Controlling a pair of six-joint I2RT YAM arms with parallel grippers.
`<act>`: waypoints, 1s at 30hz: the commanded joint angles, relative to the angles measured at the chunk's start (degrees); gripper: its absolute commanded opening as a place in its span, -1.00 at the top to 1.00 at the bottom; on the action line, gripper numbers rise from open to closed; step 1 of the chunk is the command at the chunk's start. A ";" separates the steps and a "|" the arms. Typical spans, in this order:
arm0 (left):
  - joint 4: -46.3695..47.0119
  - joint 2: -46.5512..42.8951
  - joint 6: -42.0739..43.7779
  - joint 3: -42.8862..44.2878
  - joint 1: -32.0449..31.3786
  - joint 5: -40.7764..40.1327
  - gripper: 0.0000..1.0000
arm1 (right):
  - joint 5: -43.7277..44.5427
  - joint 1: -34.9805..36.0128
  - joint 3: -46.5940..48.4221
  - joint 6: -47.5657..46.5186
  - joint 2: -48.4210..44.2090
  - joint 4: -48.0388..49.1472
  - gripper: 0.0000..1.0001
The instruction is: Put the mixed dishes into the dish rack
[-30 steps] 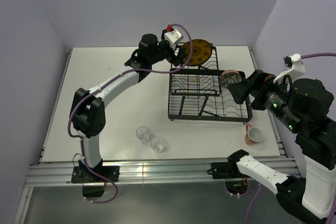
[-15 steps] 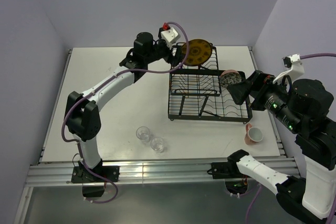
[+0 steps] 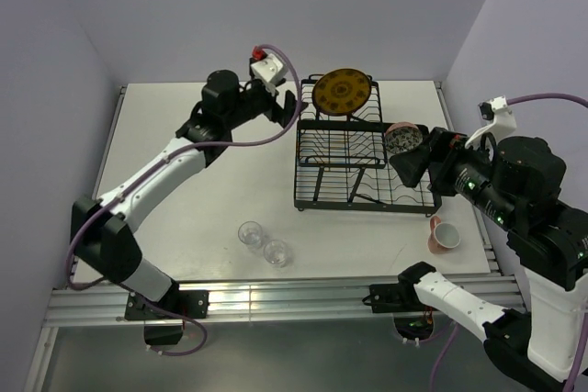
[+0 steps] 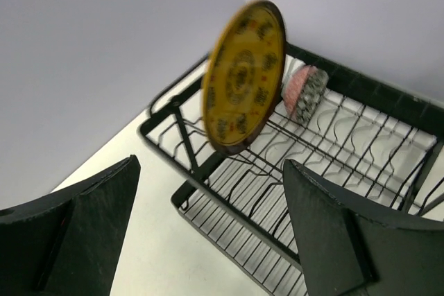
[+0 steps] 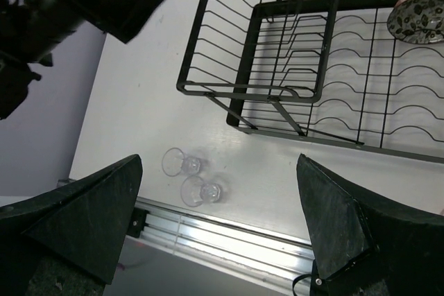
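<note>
Though agape, left tool near plate

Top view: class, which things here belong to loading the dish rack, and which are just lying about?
Part of the job:
dish rack
plate, standing in the rack
bowl, in the rack
glass tumbler, on the table
second glass tumbler, beside it

Lying about:
pink cup, on the table right of the rack

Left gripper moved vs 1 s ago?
Yes. The left gripper has backed off to the left, away from the yellow-orange plate standing at the far end of the dish rack. A clear gap now separates them, and its jaws are open.
</note>
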 commanded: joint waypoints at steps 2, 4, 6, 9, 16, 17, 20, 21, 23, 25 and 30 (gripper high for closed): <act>-0.47 -10.95 -8.72 -2.68 1.02 -13.33 -0.78 | -3.02 -0.07 -2.01 -0.85 1.53 1.94 -0.99; -5.10 -14.91 -13.18 -3.38 1.11 -19.73 -0.75 | -4.86 -0.16 -3.16 -0.41 1.79 2.20 -0.99; -9.94 -17.21 -16.89 -3.47 1.02 -25.11 -0.72 | -6.36 -0.16 -5.97 0.12 1.53 3.08 -0.99; -22.24 -21.08 -25.76 -3.30 1.02 -32.41 -0.66 | -7.85 -0.16 -11.94 1.26 0.13 5.18 -0.99; -38.26 -32.67 -44.93 -16.20 1.02 -26.29 -0.50 | -15.85 -0.16 -25.57 2.23 -6.64 16.51 -0.99; -40.45 -33.39 -46.33 -17.61 1.02 -23.75 -0.49 | -16.21 -0.16 -25.40 2.06 -6.56 16.79 -0.99; -44.85 -35.50 -52.14 -22.10 0.76 -22.41 -0.47 | -17.00 -0.07 -22.69 0.30 -4.72 15.39 -0.99; -46.52 -35.85 -53.11 -23.15 0.58 -22.40 -0.45 | -17.17 -0.16 -22.07 -0.14 -4.45 15.04 -0.98; -48.72 -36.21 -55.74 -25.00 0.58 -23.10 -0.43 | -16.83 -0.16 -21.53 -1.11 -4.88 14.42 -0.98; -51.45 -35.33 -56.89 -25.88 0.67 -23.46 -0.36 | -16.56 -0.07 -22.32 -1.29 -5.85 14.33 -0.98; -53.65 -34.10 -58.21 -28.51 -0.82 -22.40 -0.27 | -17.26 -0.07 -24.43 -0.41 -8.66 13.98 -0.98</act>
